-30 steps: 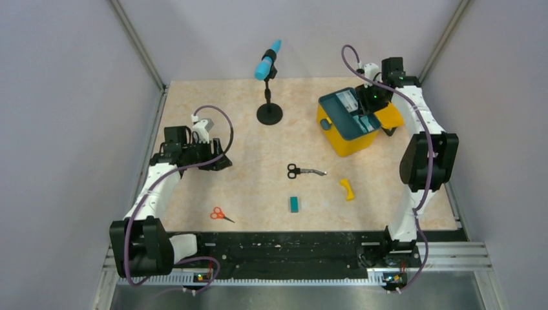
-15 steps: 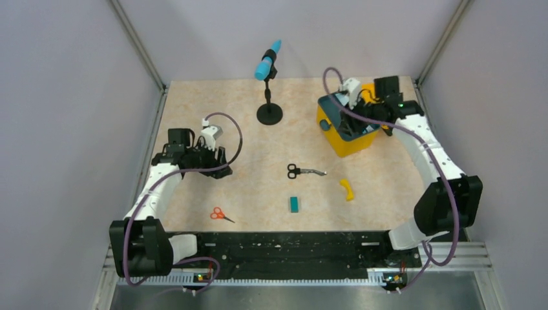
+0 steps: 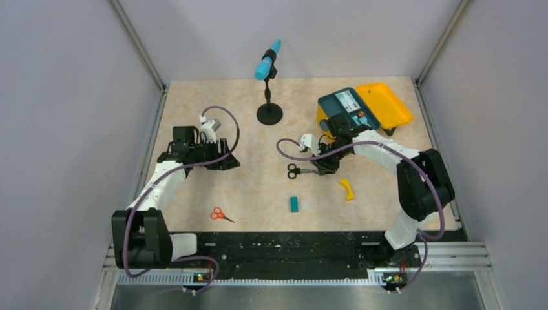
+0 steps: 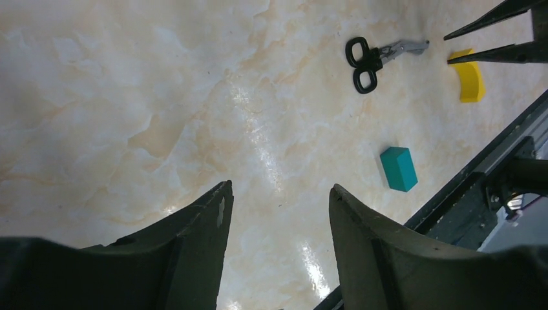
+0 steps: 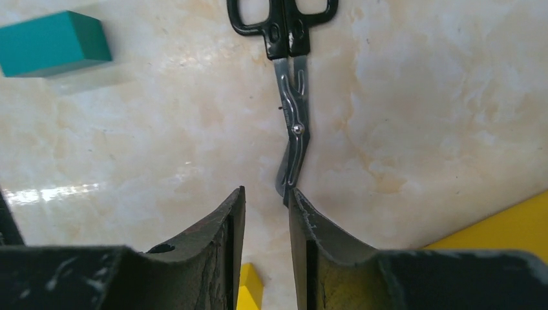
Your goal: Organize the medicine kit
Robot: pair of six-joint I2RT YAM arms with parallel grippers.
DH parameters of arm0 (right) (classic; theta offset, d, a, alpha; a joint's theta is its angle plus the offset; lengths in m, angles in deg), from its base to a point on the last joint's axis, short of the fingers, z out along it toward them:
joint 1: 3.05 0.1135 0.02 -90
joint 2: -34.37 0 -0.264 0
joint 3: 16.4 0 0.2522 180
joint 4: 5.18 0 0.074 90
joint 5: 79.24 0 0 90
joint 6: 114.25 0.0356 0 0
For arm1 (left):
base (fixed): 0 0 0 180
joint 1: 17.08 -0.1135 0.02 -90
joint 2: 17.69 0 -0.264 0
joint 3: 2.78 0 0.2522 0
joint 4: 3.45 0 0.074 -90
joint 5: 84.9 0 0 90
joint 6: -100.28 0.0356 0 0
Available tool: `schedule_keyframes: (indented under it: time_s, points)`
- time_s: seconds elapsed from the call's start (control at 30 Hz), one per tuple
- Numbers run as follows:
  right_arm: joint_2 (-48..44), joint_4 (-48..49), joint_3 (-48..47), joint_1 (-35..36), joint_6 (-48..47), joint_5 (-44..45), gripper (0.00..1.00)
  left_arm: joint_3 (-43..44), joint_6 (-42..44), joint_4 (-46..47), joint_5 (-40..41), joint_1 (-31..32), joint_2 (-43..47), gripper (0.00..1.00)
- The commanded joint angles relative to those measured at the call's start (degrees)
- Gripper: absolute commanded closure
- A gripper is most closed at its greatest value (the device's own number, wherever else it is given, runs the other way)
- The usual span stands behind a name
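Scissors with orange handles (image 3: 221, 214) lie nearest my bases, on the left of the marbled table (image 3: 258, 142). To their right sit a teal block (image 3: 294, 204) and, beyond it, a small yellow curved piece (image 3: 347, 188).

Farther in, my left gripper (image 4: 278, 200) hangs over bare table on the left side, its jaws spread wide with nothing between them.

My right gripper (image 5: 266, 206) is low at mid-table, over the blade end of the black-handled scissors (image 5: 291, 110). Its jaws stand a narrow gap apart, gripping nothing. The bent blade tip lies just at the inner edge of one finger (image 5: 304, 226).

Behind that, at the far right, the medicine kit (image 3: 320, 118) stands with its yellow lid (image 3: 384, 103) folded back. A white label (image 3: 349, 99) lies on its dark teal insert tray (image 3: 337, 110); the print is too small to read.

A blue-headed microphone (image 3: 267, 64) stands at the far edge.
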Motion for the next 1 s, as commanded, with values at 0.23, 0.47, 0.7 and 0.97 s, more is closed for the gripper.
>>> schedule_keyframes:
  time_s: [0.23,0.47,0.7,0.97]
  points:
    - [5.9,4.2,0.0,0.8,-5.5,8.6,0.70,-0.5,-8.9,8.2,0.6,-0.1,-3.1,0.39]
    - [6.7,3.3,1.1,1.1,-7.3,9.5,0.70,-0.6,-10.9,10.1,0.7,0.0,-4.9,0.39]
    - [7.8,2.2,1.5,1.4,-8.0,8.9,0.71,1.1,-13.3,12.6,0.3,-0.1,-8.3,0.38]
    - [9.1,5.7,4.1,3.2,-7.9,12.3,0.86,2.2,-16.9,15.4,-1.9,1.6,-12.9,0.38]
